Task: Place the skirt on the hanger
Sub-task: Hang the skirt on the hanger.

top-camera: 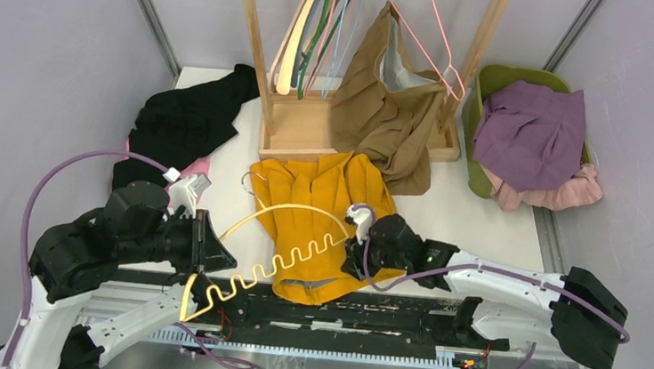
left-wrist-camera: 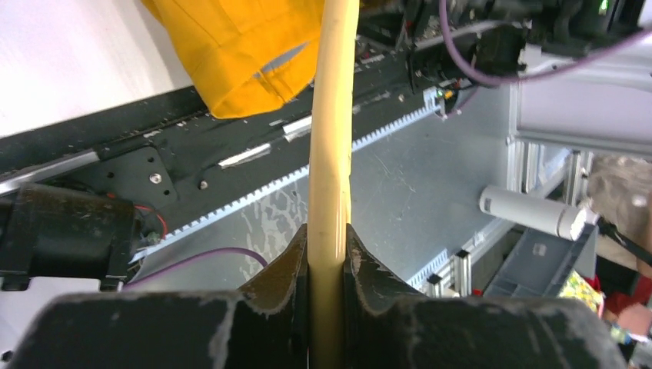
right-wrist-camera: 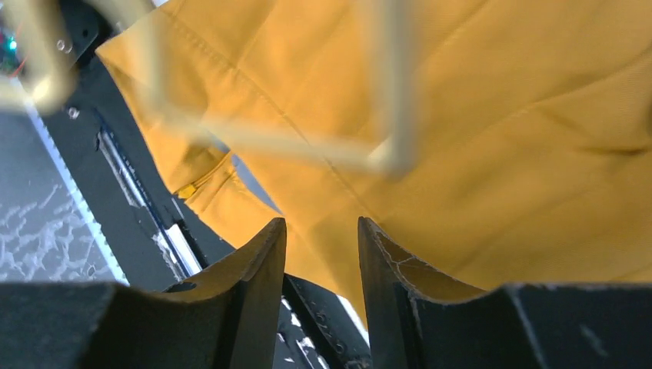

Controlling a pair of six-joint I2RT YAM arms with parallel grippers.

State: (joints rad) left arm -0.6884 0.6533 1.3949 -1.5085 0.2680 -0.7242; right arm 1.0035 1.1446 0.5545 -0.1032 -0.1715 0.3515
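Observation:
A mustard-yellow skirt (top-camera: 327, 189) lies flat on the white table, its waist hanging over the near edge. Held above it is a pale yellow hanger (top-camera: 290, 210) with a wavy lower bar. My left gripper (top-camera: 214, 257) is shut on the hanger's left end; in the left wrist view the bar (left-wrist-camera: 332, 115) runs up from between the jaws (left-wrist-camera: 327, 234) toward the skirt (left-wrist-camera: 238, 54). My right gripper (top-camera: 356, 241) hovers at the hanger's right end, open with nothing between its fingers (right-wrist-camera: 321, 231). Below it are the skirt (right-wrist-camera: 500, 154) and the blurred hanger (right-wrist-camera: 394, 92).
A wooden rack (top-camera: 297, 128) with several hangers stands at the back, a brown garment (top-camera: 388, 109) draped on a pink hanger (top-camera: 425, 41). A black garment (top-camera: 186, 123) lies at the back left. A green basket (top-camera: 484, 82) holds purple cloth (top-camera: 529, 131) at the right.

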